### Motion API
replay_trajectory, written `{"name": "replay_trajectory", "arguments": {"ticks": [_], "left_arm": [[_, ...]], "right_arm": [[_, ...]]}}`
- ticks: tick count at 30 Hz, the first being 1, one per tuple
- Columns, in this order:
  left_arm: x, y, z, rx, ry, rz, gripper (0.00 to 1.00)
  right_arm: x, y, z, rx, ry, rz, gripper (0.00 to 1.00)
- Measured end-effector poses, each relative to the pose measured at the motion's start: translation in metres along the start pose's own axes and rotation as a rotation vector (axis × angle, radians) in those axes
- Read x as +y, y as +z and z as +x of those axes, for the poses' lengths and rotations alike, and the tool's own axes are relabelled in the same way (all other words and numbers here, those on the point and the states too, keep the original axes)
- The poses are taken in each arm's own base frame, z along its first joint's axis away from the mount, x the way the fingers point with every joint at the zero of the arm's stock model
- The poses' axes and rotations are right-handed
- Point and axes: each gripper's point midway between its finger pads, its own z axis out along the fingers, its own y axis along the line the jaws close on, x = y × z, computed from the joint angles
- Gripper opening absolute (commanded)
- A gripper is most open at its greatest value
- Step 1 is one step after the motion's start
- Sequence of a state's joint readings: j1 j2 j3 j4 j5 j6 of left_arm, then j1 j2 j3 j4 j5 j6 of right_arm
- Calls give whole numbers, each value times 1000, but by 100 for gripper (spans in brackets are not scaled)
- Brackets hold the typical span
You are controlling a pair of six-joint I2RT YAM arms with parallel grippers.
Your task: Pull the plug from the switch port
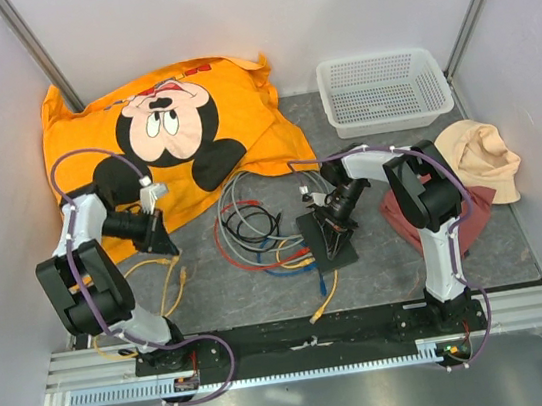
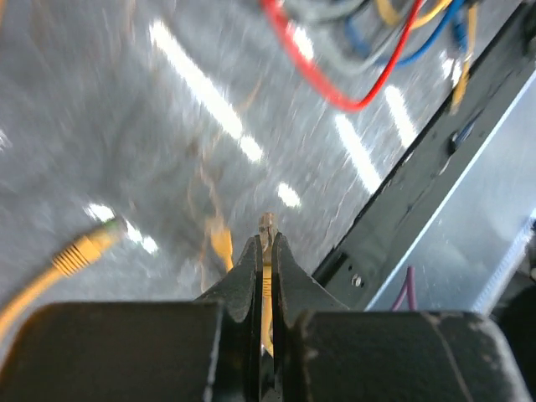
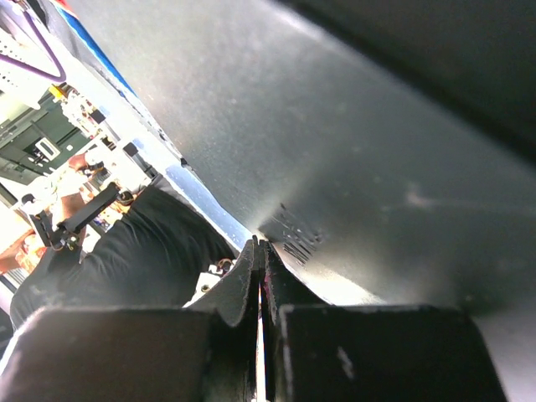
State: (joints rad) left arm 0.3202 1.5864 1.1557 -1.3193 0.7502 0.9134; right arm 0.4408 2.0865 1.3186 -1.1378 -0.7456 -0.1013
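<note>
Matte-black flat rectangular switch [image 1: 309, 228] lying on grey surface [image 1: 223, 290] beside tangled coloured cables [image 1: 255, 230], right pincer [image 1: 329, 247] fully closed, tips down on it, left pincer [image 2: 266, 244] well apart, pinching thin yellow cable [image 2: 266, 289], plug tip [image 2: 267, 224] protruding

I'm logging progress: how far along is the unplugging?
Looks done: the left gripper pinches a yellow cable's plug, well away from the switch. In hand: the right gripper, shut, rests on the switch. Left: letting go. Other cables run to its edge.
</note>
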Motion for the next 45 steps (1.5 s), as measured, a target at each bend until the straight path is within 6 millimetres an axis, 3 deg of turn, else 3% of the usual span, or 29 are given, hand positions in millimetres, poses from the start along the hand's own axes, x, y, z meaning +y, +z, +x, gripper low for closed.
{"name": "replay_trajectory", "arguments": {"ticks": [3,7,12,17,22,26,29,30,32,36,39,41,45], "left_arm": [[14,12,24,63,-17,-37,2],[36,21,27,75,-13,-88,2],[62,22,9,35,-18,-145,2],[81,9,-21,-30,64,-279,2],[86,-3,-48,-47,242,-463,2],[84,3,-46,-39,293,-505,2],[94,15,-28,4,258,-505,10],[97,20,-21,20,242,-503,25],[100,28,-10,43,211,-494,36],[99,30,-9,29,176,-491,49],[93,25,-26,-23,174,-490,54],[85,18,-49,-76,197,-488,57],[41,6,-118,-216,310,-420,63]], "right_arm": [[0,0,0,1,-2,2,0],[0,0,0,0,-3,4,0],[0,0,1,-1,-5,7,0],[0,1,4,0,-13,17,0],[0,1,4,1,-13,17,0],[0,1,4,3,-11,17,0],[0,1,4,7,-7,16,0],[0,1,4,7,-7,16,0],[0,1,4,7,-8,16,0],[0,1,4,7,-8,16,0],[0,1,4,8,-8,16,0],[0,1,4,8,-9,16,0],[0,1,4,8,-9,16,0]]}}
